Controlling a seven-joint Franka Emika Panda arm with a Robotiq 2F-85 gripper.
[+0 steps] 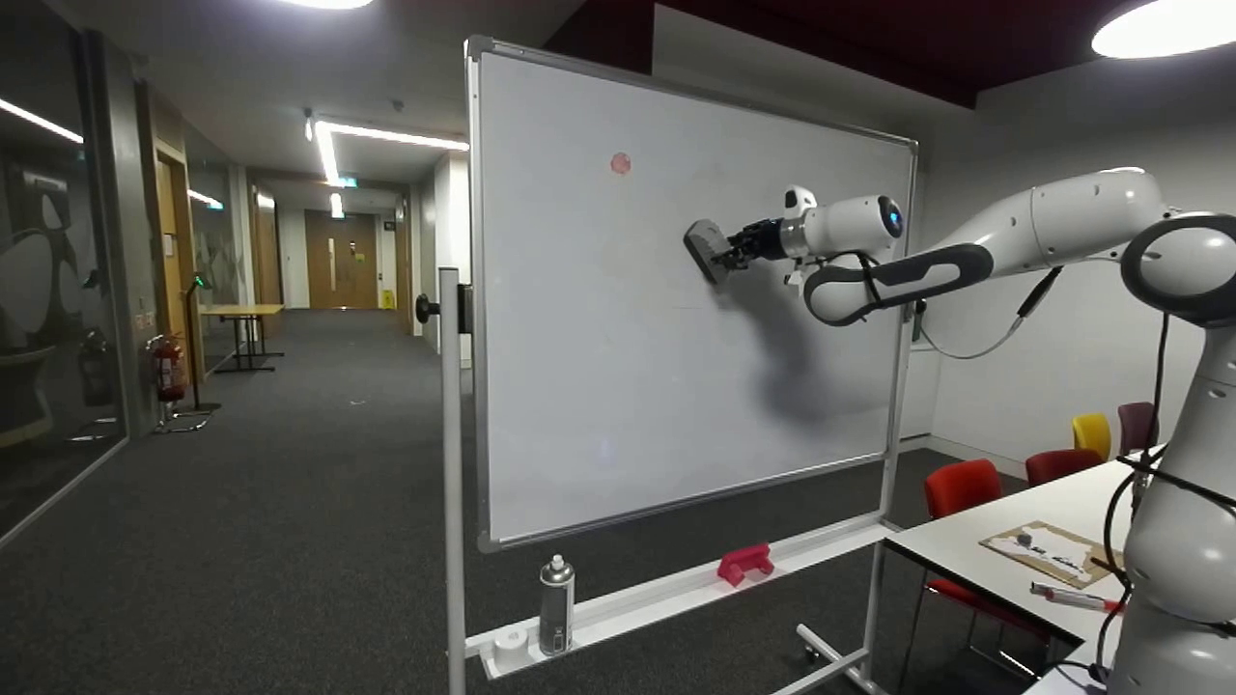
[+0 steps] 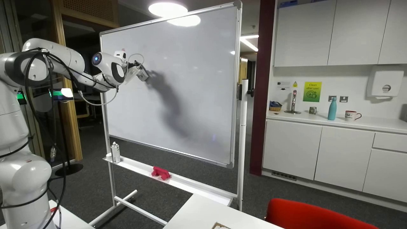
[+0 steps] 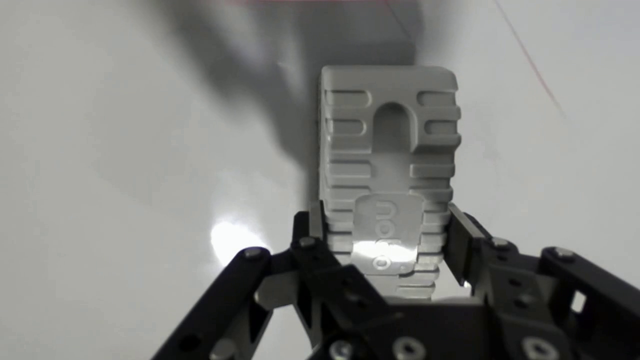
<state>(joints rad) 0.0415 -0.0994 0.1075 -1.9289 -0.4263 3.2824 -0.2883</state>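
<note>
The black two-finger gripper (image 3: 384,220) pinches the grey ribbed plastic eraser (image 3: 392,167) between its fingers (image 3: 462,250), at the large whiteboard (image 1: 599,338); whether these two touch, I cannot tell surely. In an exterior view, the grey metal frame (image 1: 475,193) lies well apart from the eraser on all sides; a round reddish mark (image 1: 621,163) sits between ten and eleven o'clock. The white jointed arm (image 1: 1019,224) reaches in from three o'clock, its wrist almost level.
</note>
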